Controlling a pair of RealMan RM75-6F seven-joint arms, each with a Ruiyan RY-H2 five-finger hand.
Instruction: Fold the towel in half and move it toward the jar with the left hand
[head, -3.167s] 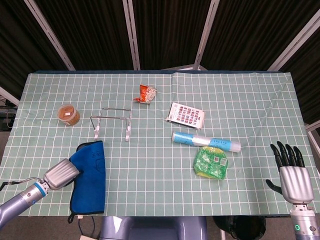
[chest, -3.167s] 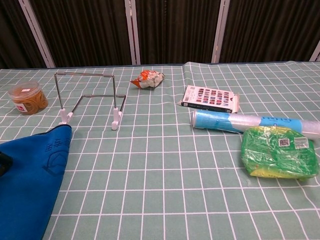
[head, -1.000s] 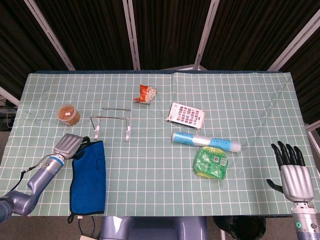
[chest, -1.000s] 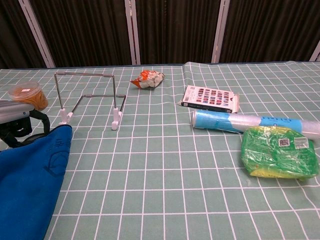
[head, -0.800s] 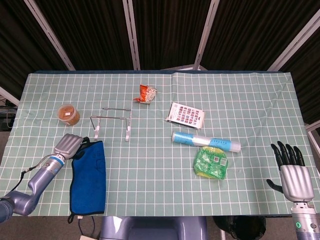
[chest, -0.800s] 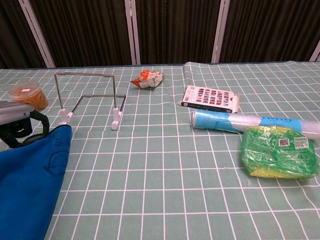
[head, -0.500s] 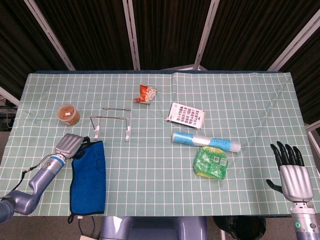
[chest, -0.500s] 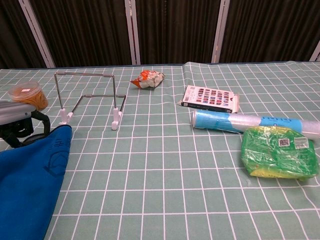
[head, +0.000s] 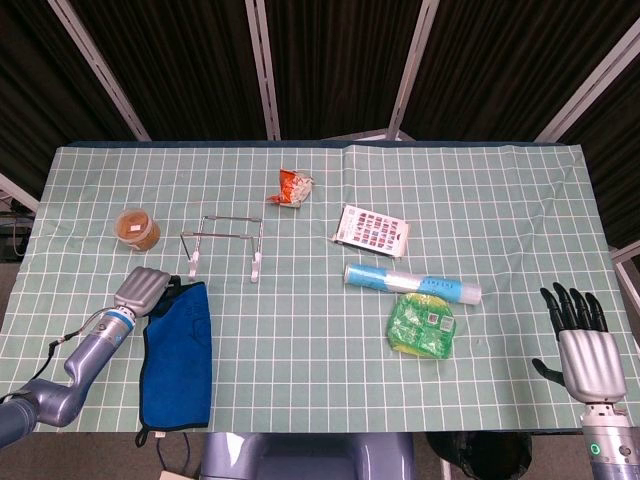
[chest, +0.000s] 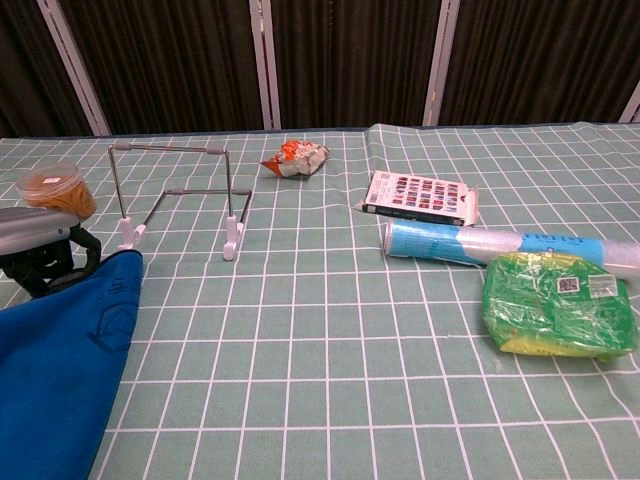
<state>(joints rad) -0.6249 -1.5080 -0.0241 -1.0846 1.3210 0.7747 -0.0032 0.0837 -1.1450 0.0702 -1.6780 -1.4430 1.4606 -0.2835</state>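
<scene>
Towel (head: 178, 358), blue and folded lengthwise, lies at the near left of the tabletop (head: 300, 330), its far left corner grasped by the left robot hand (head: 143, 291), whose dark fingers (chest: 45, 268) curl at the cloth's edge. Beyond that hand stands the jar (head: 137, 229), apart from the towel, beside a wire rack (head: 222, 246). At the near right the right robot hand (head: 583, 345) is released, fingers spread, holding nothing.
</scene>
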